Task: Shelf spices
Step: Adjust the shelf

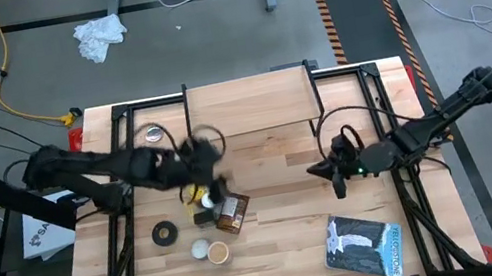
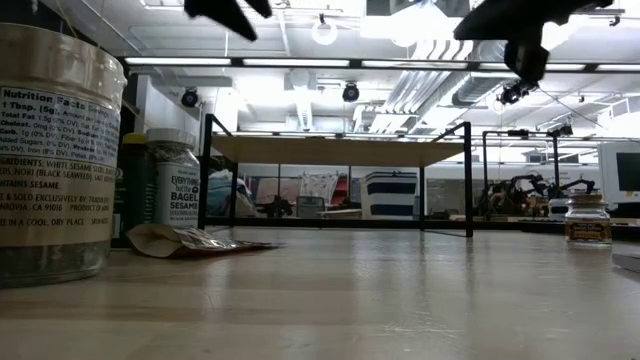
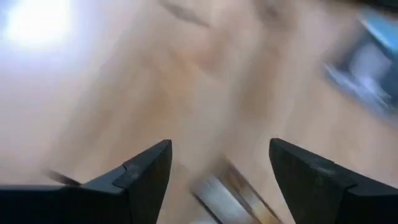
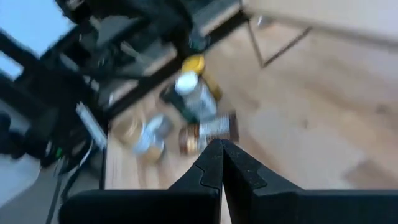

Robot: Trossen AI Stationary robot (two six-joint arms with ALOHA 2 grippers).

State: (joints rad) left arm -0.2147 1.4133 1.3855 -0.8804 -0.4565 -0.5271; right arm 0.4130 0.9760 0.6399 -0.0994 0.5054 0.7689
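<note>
Spices (image 1: 207, 216): light, rigid, slick jars, I judge; grip mid-body. My left gripper (image 3: 217, 180) spread above; right gripper (image 4: 222, 163) pressed together.

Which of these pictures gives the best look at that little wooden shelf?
The low view: the shelf stands side-on, showing its plank top, black wire legs and nothing on it. The high view shows only its top from above; the right wrist view catches a blurred corner; the left wrist view misses it.

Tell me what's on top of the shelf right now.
The shelf shows only bare wood plank in the high view; no spices on it. Whatever lies under the plank is covered from above.
</note>
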